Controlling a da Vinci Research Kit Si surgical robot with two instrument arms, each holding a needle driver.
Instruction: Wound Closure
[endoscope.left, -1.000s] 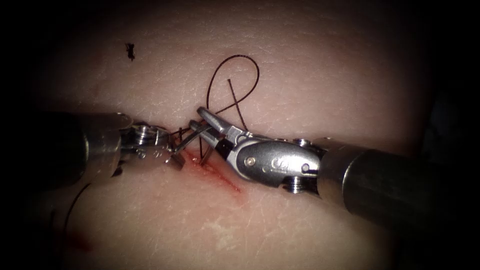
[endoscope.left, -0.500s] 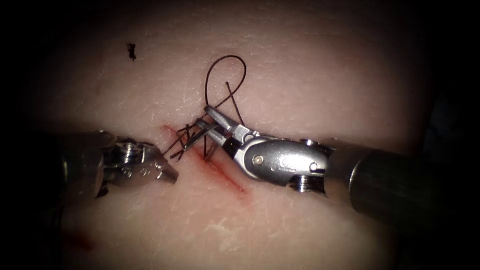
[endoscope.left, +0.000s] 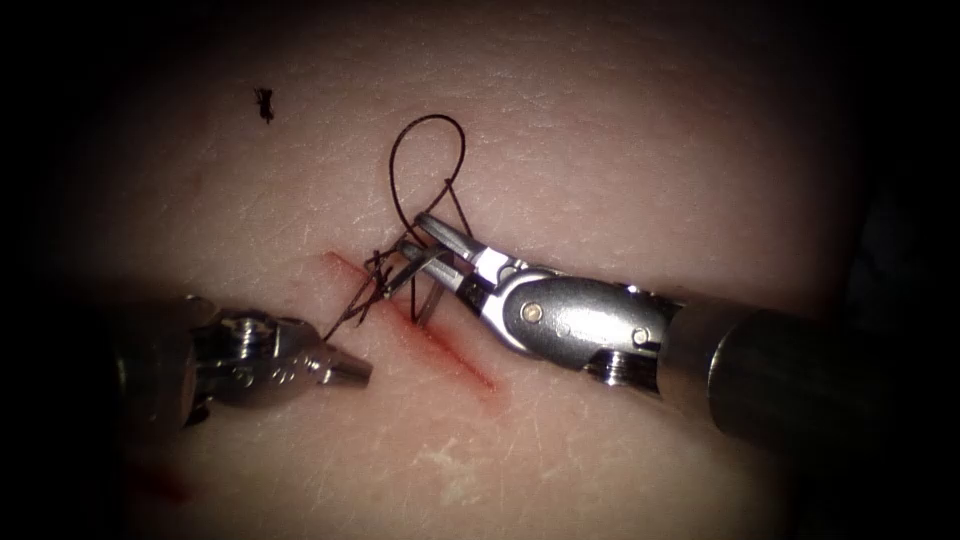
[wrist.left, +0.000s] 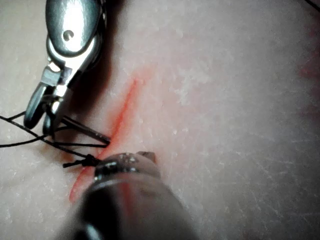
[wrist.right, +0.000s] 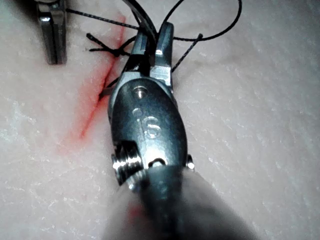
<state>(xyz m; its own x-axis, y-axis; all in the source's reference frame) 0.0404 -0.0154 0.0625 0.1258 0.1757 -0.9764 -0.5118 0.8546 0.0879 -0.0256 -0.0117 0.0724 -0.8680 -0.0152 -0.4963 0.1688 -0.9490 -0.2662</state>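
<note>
Left tool (endoscope.left: 345, 368) withdrawn, thread (endoscope.left: 425, 165) loop smaller

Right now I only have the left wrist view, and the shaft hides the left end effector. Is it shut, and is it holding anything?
Observer: In the endoscope view the left end effector is shut, left of the cut; I see the thread held in it.
Operator: Anything beyond the right end effector that I lack?
Observer: Yes, the thread lies in a loop on the tissue just past it. The needle reaches from that end effector to the cut; whether it is gripped I cannot tell.
</note>
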